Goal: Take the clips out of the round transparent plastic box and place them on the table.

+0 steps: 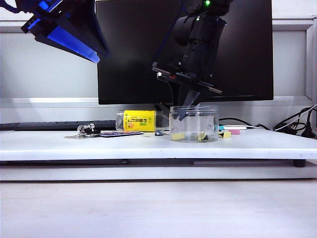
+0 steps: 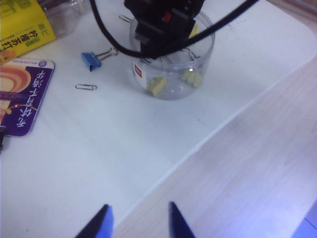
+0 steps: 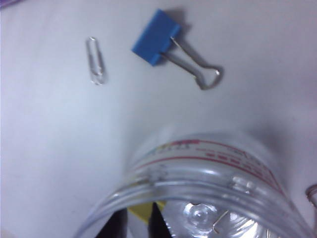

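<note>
Your right gripper (image 1: 185,110) is down inside the round transparent plastic box (image 1: 193,124), which stands upright on the table (image 1: 148,146) in front of the monitor (image 1: 138,49); its fingers sit narrow, with a scrap of yellow just beside them in the right wrist view, but you cannot tell from these pictures whether a clip is actually pinched; treat that as unconfirmed. Your left gripper (image 2: 138,223) hangs high and well apart on the left, jaws partly open and holding nothing. Several yellow clips (image 2: 171,82) lie on the floor of the box; one yellow piece rests on the table just beside the box on its right, though it is too small to name surely. A blue binder clip (image 3: 157,36) and a paperclip (image 3: 95,60) lie outside near the box; neither is yours to move. By my reading most of the job remains.
</note>
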{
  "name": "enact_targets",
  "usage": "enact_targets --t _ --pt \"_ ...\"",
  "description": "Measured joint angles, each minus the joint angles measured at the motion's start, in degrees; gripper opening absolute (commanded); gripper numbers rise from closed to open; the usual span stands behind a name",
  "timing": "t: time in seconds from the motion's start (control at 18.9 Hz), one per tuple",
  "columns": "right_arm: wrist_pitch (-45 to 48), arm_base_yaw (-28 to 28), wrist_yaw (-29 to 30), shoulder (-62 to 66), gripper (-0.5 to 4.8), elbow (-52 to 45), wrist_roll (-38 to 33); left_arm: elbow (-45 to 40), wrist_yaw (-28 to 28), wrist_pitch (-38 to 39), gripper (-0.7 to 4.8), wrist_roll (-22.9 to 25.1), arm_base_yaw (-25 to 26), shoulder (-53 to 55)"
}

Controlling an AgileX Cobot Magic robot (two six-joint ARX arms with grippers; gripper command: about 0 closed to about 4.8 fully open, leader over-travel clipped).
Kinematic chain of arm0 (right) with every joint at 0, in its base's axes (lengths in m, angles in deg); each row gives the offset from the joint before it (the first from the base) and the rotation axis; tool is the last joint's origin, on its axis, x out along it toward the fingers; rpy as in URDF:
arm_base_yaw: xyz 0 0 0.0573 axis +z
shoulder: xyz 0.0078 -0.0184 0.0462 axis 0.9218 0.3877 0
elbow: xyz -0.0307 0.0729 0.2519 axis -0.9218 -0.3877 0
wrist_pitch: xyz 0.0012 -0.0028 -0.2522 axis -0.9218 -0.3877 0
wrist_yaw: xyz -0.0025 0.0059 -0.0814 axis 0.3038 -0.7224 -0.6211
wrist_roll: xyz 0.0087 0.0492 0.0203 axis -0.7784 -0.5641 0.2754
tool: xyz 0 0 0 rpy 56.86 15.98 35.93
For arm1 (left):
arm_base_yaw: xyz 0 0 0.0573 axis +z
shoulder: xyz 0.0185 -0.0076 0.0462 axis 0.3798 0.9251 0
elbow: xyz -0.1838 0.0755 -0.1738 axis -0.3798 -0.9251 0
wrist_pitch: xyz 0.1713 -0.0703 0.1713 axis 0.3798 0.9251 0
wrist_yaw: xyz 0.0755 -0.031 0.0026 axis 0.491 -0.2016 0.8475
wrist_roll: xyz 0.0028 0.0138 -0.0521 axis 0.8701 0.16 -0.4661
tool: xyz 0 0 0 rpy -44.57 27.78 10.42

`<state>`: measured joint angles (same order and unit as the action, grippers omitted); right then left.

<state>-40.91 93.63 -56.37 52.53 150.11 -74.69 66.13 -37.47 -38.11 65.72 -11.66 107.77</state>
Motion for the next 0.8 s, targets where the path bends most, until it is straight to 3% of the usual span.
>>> enact_targets --t 0.8 --pt "5.4 0.0 -1.5 0.2 0.85 -4.1 -0.6 0.0 0.0 0.9 1.56 0.0 0.0 0.0"
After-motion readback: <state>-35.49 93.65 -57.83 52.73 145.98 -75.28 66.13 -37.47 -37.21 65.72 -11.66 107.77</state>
